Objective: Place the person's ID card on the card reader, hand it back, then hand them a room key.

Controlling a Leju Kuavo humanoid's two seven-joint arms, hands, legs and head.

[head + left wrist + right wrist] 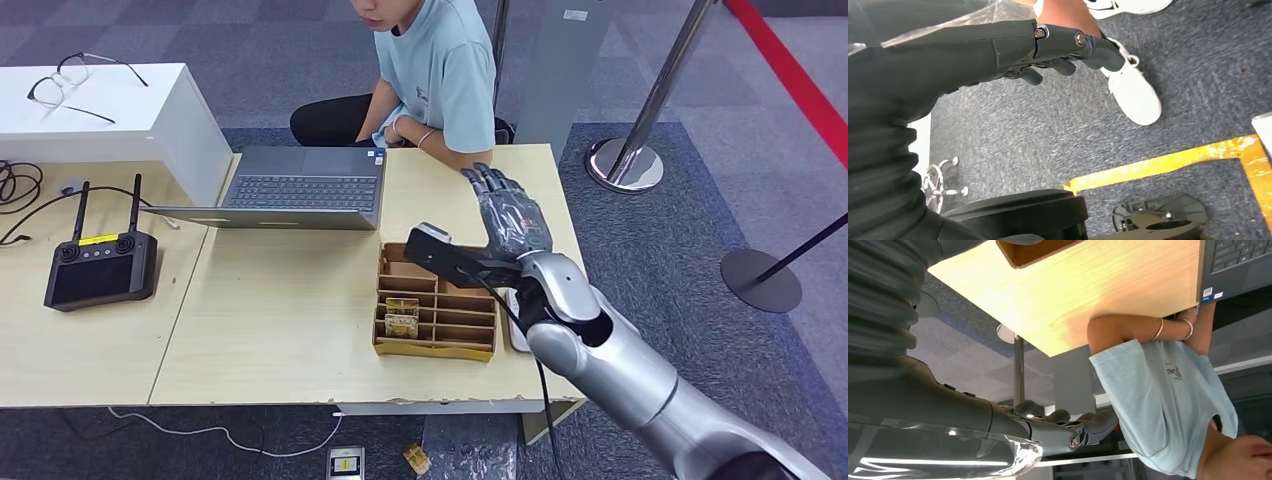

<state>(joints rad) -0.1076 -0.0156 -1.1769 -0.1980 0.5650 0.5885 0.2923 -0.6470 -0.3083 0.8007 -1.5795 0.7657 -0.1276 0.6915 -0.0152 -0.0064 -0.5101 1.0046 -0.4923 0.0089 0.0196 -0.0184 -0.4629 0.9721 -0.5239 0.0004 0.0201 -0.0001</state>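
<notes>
Pale wood tabletop [290, 300] fills the middle of my head view, and my right hand [510, 215] hovers above its far right part, right of centre in the frame, fingers stretched out and slightly apart toward the person [435, 70] seated at the top centre, with nothing in it. My right wrist view, which is turned, gives the same hand [1058, 427] from behind: the fingers reach out flat and empty, with the person's light blue shirt beyond them and the tabletop's edge above. Just below and left of my hand in the head view sits a brown divided card box [437, 305], with small cards [402, 316] standing in its left slots; I cannot tell whether these are room keys. A pale flat object [516, 325] peeks out beside the box, mostly hidden by my forearm, so I cannot say what it is. An open laptop [300, 188] lies at upper centre, a black controller [100, 268] at left, and glasses [75, 85] rest on a white box [165, 125] in the upper left. My left hand [1068, 50] hangs over grey carpet in the left wrist view, fingers stretched out, holding nothing, near a white shoe [1133, 92].
</notes>
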